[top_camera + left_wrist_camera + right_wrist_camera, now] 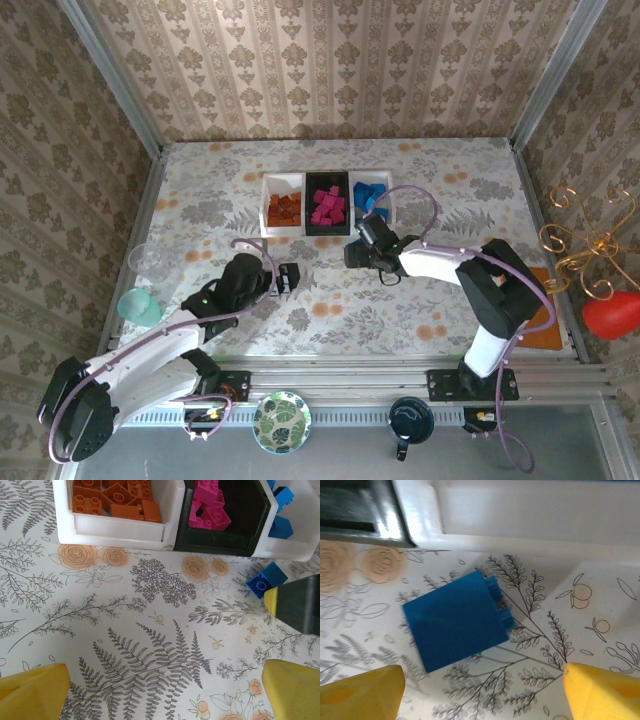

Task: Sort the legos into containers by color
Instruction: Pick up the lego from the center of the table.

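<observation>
Right pincer [482, 692] wide apart over blue lego [455, 625] beside white tray [520, 515]; left pincer [164, 689] apart, empty

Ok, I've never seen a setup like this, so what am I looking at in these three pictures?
From above you see the robot's left arm and right arm, bolted at the near edge of a flowered table. The other two pictures come from cameras on their wrists; the yellow shapes are each gripper's fingers. Three joined trays hold orange bricks, magenta bricks and blue bricks. One loose blue brick lies beside the trays, ahead of the right gripper, which is open. The left gripper is open too. Nothing is held.
</observation>
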Available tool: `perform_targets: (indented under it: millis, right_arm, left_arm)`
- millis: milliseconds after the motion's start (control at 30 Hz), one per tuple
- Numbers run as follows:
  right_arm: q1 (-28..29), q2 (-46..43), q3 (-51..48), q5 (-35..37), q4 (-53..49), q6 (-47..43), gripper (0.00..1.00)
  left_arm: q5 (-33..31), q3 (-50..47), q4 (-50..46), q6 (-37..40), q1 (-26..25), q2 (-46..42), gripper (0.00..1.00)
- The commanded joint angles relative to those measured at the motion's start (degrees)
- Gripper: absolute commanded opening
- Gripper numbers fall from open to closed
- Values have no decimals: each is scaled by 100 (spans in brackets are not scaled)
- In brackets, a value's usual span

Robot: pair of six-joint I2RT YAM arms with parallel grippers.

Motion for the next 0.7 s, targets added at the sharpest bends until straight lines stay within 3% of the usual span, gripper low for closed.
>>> perform_targets:
  millis: [0, 300, 533, 667]
  right_arm:
    - [-81, 224, 264, -162, 142, -196, 81]
    - [-109, 690, 636, -360, 271, -660, 71]
    - [-101, 641, 545, -569, 426, -775, 45]
    - [-83, 101, 132, -744, 589, -836, 38]
  left_arm:
    - [20, -98, 26, -108, 12, -88, 100]
    - [12, -72, 15, -128, 48, -97, 100]
    - [20, -79, -2, -147, 49, -87, 100]
    - [37, -73, 4, -153, 53, -101, 100]
